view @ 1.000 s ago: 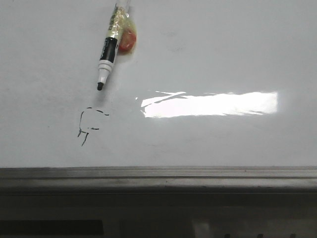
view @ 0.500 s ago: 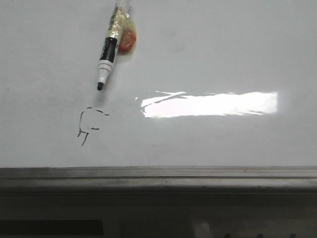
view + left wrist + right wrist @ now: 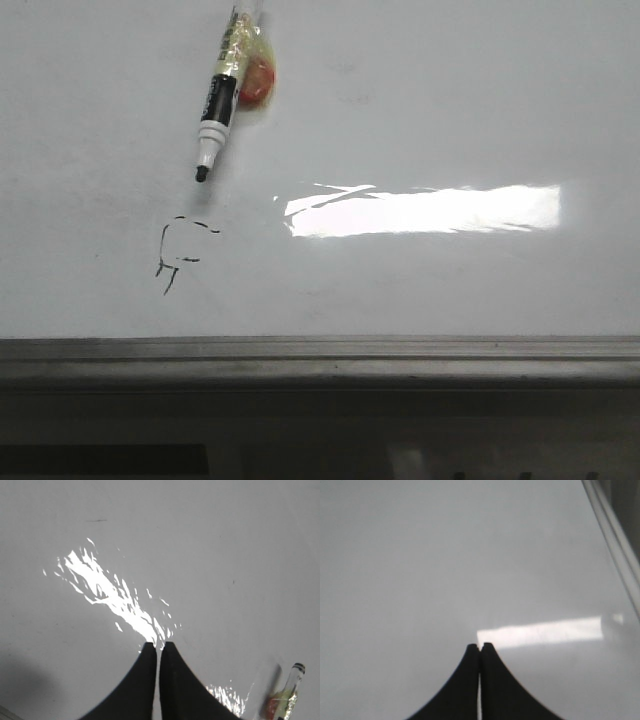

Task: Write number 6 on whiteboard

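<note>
Whiteboard point(image 3: 450, 110) fills the front view, glare patch point(image 3: 425, 211) right of centre, grey metal edge strip point(image 3: 320, 350) along the near side. A marker point(image 3: 222, 95) lies flat near the far edge, uncapped, black tip pointing toward the near side, with an orange blob point(image 3: 257, 82) touching its barrel. Near the tip, only a small faint broken scribble point(image 3: 180, 255); no bold number 6 drawn. Left gripper point(image 3: 158, 647) clenched, empty, hovering over the board; marker end near it. Right gripper point(image 3: 480, 647) clenched, empty, over bare board near the edge strip.
</note>
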`<state>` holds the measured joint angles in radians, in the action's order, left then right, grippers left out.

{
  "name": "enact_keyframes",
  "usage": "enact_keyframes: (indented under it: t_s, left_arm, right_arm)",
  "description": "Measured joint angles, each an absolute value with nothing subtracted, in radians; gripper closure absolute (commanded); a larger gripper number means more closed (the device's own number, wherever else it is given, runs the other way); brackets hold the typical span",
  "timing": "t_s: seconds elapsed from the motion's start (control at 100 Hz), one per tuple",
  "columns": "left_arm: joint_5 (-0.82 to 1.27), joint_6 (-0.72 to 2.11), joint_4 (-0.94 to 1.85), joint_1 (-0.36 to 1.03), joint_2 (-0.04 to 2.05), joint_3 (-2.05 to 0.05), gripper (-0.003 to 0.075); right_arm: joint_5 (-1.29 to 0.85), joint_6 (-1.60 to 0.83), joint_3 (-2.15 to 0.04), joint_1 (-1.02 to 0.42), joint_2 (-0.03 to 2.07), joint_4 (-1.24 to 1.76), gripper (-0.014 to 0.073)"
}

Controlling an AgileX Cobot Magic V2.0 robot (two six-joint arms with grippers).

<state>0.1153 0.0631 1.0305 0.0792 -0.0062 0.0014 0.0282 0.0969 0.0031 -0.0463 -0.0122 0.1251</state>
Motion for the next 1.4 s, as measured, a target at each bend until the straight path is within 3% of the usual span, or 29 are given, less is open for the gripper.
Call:
enact_keyframes:
  t_s: [0.25,0.46,0.53,0.61,0.66,0.74,0.85,0.92,1.22,1.4]
  left_arm:
    - [0.280,0.100,0.822,0.079,0.015,-0.098,0.0741]
    - [0.519,0.189,0.519,0.079,0.252,-0.356,0.0717]
    - [0.583,0.244,0.504,0.079,0.350,-0.426,0.0636]
    - [0.610,0.289,0.511,0.091,0.447,-0.480,0.0465]
    - [0.612,0.319,0.529,0.113,0.491,-0.501,0.0348]
    - [0.614,0.383,0.564,0.158,0.548,-0.517,0.0260]
    - [0.609,0.448,0.608,0.244,0.625,-0.521,0.0277]
    - [0.584,0.462,0.639,0.306,0.675,-0.522,0.0308]
    - [0.288,0.473,0.772,0.610,0.893,-0.562,0.0323]
    - [0.155,0.475,0.837,0.719,1.028,-0.613,0.0323]
  right_arm:
    - [-0.345,0.104,-0.186,-0.046,0.015,0.285,0.0653]
    - [-0.506,0.018,-0.426,-0.046,0.161,0.181,0.0655]
    - [-0.522,-0.008,-0.478,-0.046,0.211,0.175,0.0652]
    - [-0.530,-0.017,-0.511,-0.046,0.258,0.189,0.0613]
    - [-0.530,-0.019,-0.519,-0.046,0.281,0.210,0.0558]
    - [-0.536,-0.020,-0.524,-0.046,0.313,0.256,0.0417]
    - [-0.547,-0.022,-0.524,-0.046,0.344,0.287,0.0228]
    - [-0.552,-0.024,-0.524,-0.046,0.358,0.292,0.0174]
    - [-0.553,-0.024,-0.524,-0.046,0.366,0.297,0.0175]
    - [-0.553,-0.025,-0.524,-0.046,0.366,0.297,0.0175]
